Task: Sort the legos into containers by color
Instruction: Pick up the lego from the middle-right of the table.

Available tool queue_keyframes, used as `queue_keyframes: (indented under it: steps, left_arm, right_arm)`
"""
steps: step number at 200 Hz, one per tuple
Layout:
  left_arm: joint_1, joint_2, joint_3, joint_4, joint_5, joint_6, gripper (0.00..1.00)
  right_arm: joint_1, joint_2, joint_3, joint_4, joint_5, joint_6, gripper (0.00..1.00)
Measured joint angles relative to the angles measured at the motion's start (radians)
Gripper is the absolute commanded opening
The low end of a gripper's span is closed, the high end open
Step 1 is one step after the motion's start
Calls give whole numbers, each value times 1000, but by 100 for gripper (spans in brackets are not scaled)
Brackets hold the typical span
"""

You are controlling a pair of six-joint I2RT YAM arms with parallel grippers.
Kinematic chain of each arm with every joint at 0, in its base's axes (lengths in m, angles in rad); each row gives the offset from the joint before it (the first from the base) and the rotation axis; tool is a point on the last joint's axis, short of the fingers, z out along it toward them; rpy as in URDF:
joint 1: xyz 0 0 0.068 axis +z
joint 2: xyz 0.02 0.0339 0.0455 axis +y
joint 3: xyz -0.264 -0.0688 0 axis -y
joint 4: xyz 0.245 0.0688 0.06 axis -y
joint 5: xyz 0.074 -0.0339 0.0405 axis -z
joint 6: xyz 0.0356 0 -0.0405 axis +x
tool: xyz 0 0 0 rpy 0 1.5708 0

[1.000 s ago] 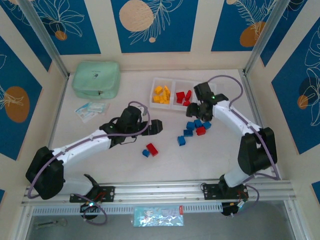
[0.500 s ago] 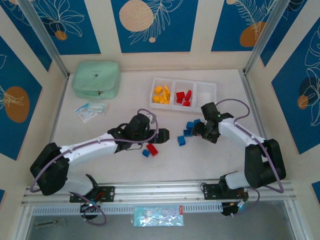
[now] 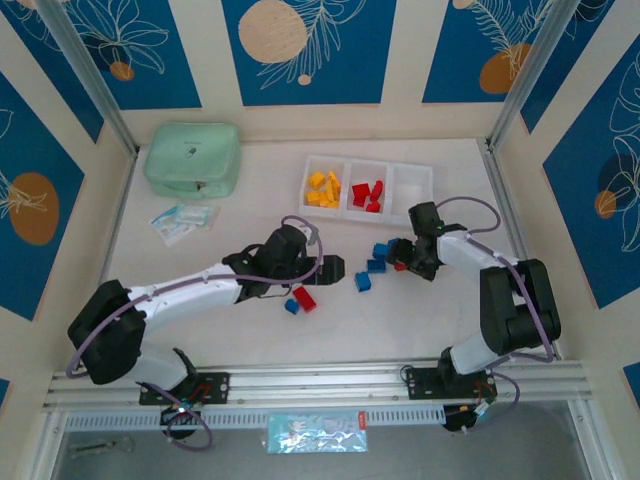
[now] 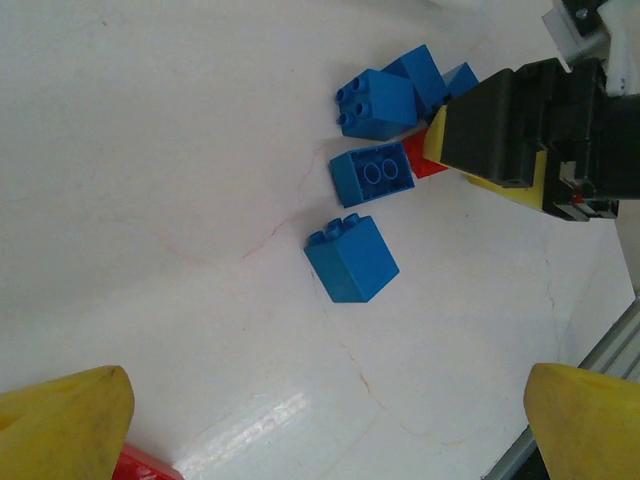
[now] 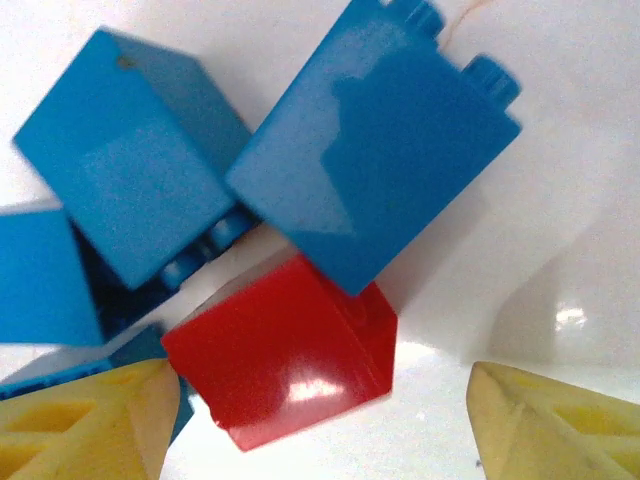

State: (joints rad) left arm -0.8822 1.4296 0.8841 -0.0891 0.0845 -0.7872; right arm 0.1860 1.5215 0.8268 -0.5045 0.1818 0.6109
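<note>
Bright, even light from above; close views partly unsharp.
In the top view the white surface point(image 3: 260, 180) is evenly lit, with pale shadows under the arms point(image 3: 180, 295). The left wrist view has glare on the surface near the blurred yellow left fingers point(image 4: 60, 425). In the right wrist view the red lego point(image 5: 290, 350) carries a white reflection and the right fingers point(image 5: 85, 420) are out of focus.

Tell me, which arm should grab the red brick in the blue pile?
Right. The right gripper is open around the red brick, a finger each side; the left gripper hovers farther off.
</note>
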Motion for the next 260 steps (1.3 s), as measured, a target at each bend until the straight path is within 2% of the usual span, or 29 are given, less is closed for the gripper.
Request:
queue_keyframes:
  steps: [42,157,214,260]
  left_arm:
    - [0,19,15,0,0,2,100]
    - [0,21,44,-13,-15,11,100]
    - [2,19,45,-28,-34,31,100]
    - [41,-23,48,-54,-45,56,100]
  right_arm:
    - [-7,52,30,25,0,-28,74]
    - [32,77,47,29,20,-68,42]
    - [101,9,106,-71,84,-89,37]
    - [140,-16,266,-114,107,-116,37]
